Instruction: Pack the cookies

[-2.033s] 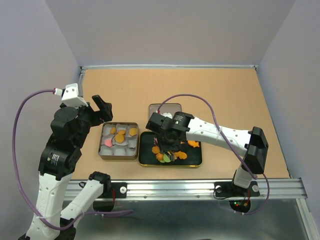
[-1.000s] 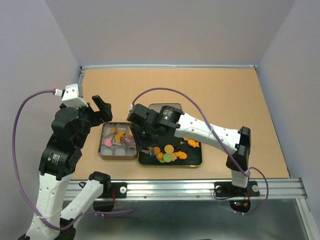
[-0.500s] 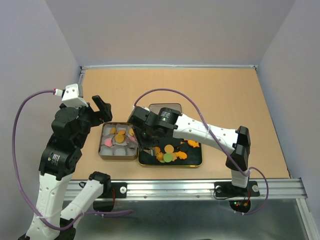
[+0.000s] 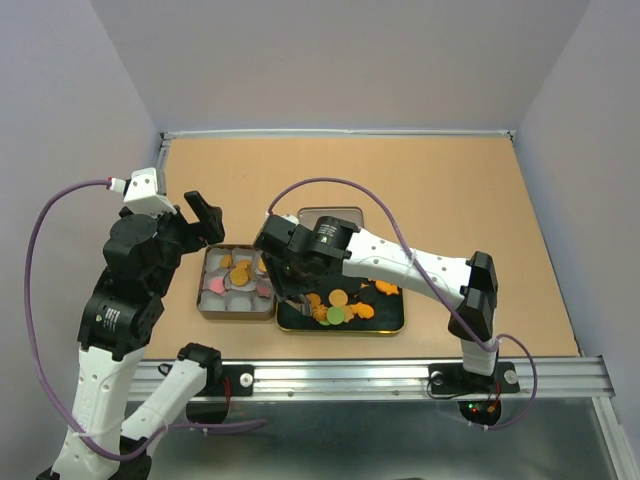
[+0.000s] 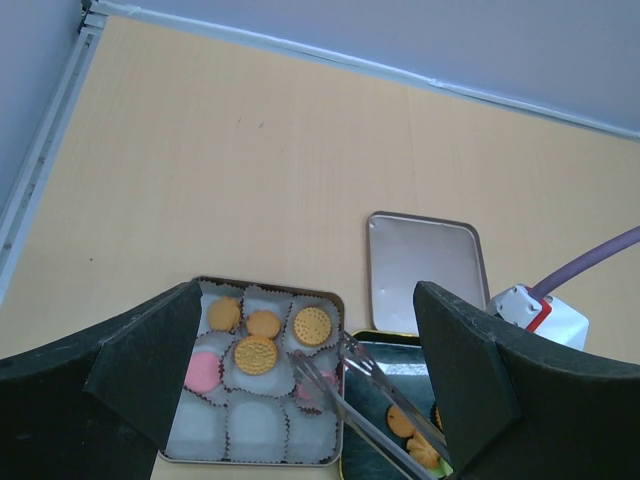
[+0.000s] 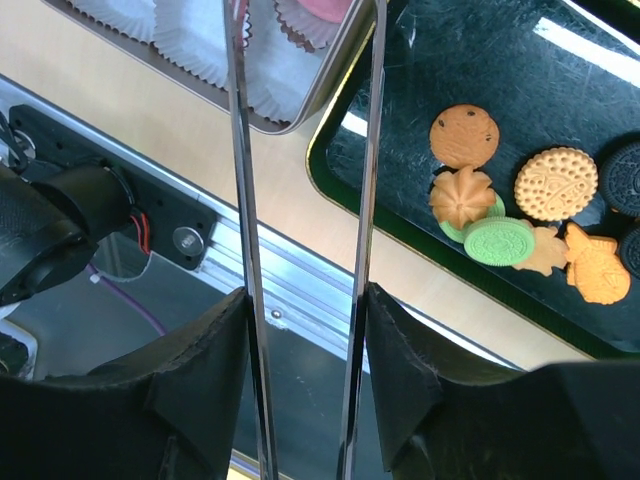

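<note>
A square tin [image 4: 208,300] lined with white paper cups [image 5: 255,430] holds several orange cookies [image 5: 313,325] and a pink one [image 5: 203,370]. My right gripper [image 4: 300,268] is half open around metal tongs [image 6: 237,200], whose tips reach over the tin's right side. A pink cookie [image 5: 320,390] lies in a cup between the tong tips [image 6: 330,8]; I cannot tell if it is pinched. More cookies lie on the dark green tray [image 4: 392,318]: tan [image 6: 556,184], green [image 6: 499,240], a flower [image 6: 462,195], a fish [image 6: 598,272]. My left gripper [image 5: 300,350] is open and empty, high above the tin.
The tin's silver lid [image 4: 318,215] lies flat behind the tray, also in the left wrist view [image 5: 425,260]. The aluminium rail [image 4: 380,375] runs along the near table edge. The right arm's cable [image 4: 400,235] arcs over the tray.
My right gripper has swung left with the tongs, from over the tray to over the tin's right side. The left arm has not moved.
</note>
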